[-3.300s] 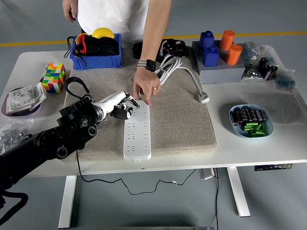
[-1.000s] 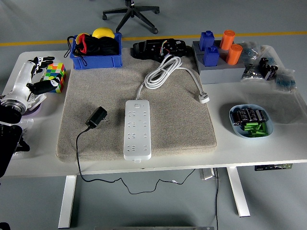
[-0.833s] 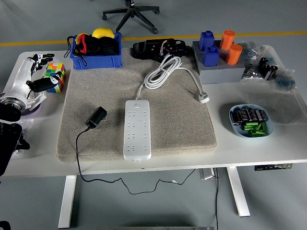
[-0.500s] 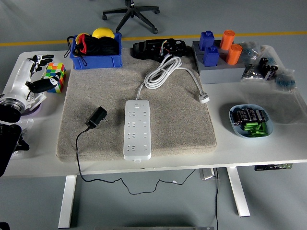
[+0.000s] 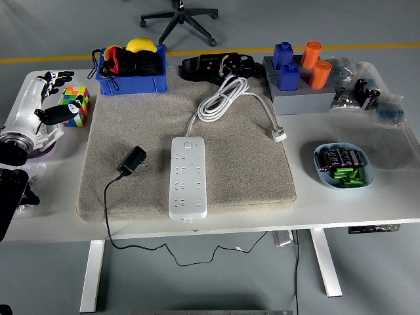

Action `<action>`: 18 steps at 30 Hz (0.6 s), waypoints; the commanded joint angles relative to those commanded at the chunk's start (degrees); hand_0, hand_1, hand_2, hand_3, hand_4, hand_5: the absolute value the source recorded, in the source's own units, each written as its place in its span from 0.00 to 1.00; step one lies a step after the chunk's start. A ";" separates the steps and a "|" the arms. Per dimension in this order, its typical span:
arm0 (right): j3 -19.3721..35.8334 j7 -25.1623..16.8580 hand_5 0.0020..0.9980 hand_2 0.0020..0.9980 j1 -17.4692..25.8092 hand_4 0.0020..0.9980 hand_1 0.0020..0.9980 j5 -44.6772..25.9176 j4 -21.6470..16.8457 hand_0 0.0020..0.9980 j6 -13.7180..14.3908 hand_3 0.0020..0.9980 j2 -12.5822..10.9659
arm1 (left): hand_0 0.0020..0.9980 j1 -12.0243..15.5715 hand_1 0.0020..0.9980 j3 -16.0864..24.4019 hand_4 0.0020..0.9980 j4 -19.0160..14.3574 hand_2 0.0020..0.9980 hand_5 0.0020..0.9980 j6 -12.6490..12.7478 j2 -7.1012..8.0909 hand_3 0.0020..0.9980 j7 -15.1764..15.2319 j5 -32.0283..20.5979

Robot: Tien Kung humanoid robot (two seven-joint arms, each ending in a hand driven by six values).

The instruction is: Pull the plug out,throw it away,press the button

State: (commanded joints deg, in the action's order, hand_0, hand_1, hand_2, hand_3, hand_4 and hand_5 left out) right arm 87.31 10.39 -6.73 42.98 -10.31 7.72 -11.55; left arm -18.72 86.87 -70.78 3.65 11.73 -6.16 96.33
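Judging from how things lie, you are most of the way through: nothing is plugged into the white power strip [image 5: 188, 177], and the black plug adapter [image 5: 132, 160] lies loose on the beige mat [image 5: 249, 164], off to the right of your left hand [image 5: 51, 98] and nearer the front edge of the worktop [image 5: 387, 197]. So the pull and the throw look done. Whether the button [image 5: 189, 144] has been pressed, you cannot tell from this view; treat it as the step possibly left.

The power strip sits well apart from the hand, further right than the adapter, at the middle of the mat. Its long axis runs from the near edge of the worktop towards the far edge, tilted only slightly, with the button at the far end, where the white cord [image 5: 223, 98] leaves it and coils away.

The adapter's long axis lies on a diagonal, its far end pointing away and to the right, its thin black cable [image 5: 106, 210] trailing over the front edge.

Your left hand is raised at the left rim, just beside the colour cube [image 5: 74, 106], fingers loosely spread and holding nothing. The right hand does not show.
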 joint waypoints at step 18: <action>-2.51 0.37 0.47 0.64 -1.48 0.66 0.66 -0.87 0.00 0.74 0.26 0.61 -1.03 | 0.81 -1.00 0.83 -0.47 0.64 0.50 0.77 0.00 -0.17 1.37 0.73 0.01 -0.29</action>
State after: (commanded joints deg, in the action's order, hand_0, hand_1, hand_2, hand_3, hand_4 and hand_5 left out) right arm 84.79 10.76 -8.20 42.11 -10.31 7.98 -12.58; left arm -19.72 86.39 -70.28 3.48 13.11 -6.15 96.04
